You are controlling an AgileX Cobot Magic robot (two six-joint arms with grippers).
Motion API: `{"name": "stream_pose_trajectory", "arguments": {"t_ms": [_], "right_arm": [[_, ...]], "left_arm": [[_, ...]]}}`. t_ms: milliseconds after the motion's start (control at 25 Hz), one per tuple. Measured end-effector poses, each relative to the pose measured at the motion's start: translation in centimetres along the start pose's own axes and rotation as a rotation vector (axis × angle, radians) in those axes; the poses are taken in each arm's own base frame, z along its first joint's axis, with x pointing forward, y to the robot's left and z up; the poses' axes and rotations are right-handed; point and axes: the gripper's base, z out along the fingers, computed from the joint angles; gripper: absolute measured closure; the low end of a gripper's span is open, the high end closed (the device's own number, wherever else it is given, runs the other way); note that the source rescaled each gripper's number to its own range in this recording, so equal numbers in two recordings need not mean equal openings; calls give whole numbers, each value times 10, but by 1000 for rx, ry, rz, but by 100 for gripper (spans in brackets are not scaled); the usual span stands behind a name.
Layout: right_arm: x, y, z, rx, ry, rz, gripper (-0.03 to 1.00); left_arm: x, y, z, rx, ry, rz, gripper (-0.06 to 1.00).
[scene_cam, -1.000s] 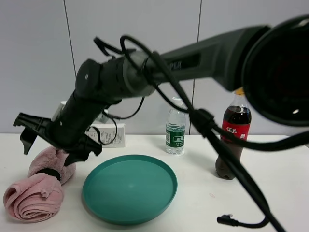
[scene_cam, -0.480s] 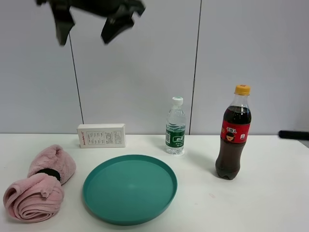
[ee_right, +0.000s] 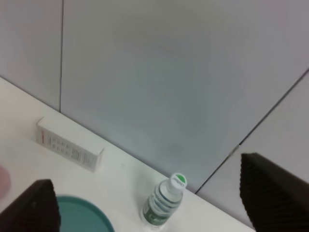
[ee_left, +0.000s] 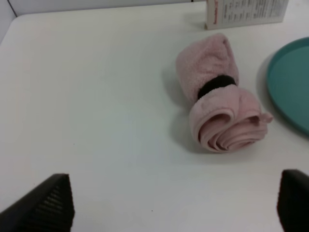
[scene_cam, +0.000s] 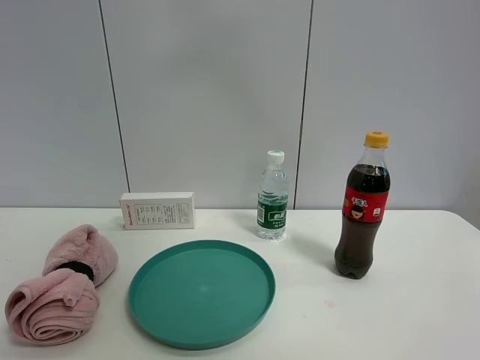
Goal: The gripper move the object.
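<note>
Left fingers [ee_left: 43,205] and right fingers [ee_right: 31,208] hang spread and empty, so the approach seems in hand; next, the left must descend around the rolled towel [ee_left: 219,99].

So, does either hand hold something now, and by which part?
Nothing is held. Both the left hand and the right hand are open and empty; the pink towel lies free.

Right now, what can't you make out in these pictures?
1. High view: both arms are out of frame, so no gripper shows.
2. Left wrist view: frame edges cut off the plate and box; the left gripper shows only its tips.
3. Right wrist view: the cola lies outside the frame; the bottom edge cuts off most of the plate.
4. Box print: too small to read in any view.
</note>
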Motion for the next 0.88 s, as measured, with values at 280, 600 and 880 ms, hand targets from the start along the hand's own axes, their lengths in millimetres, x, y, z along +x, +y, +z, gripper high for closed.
{"name": "stream_pose_trajectory", "arguments": {"t_ms": [280,600,880], "right_arm": [[39,3,-10,-26,102,10,39],[114,18,-14,-120,244,59,39],[157,5,-2,-108,377,183,39]], "left_arm": [[0,0,0,0,0,0,-6],[0,0,0,0,0,0,-6],[0,0,0,0,0,0,-6]]}}
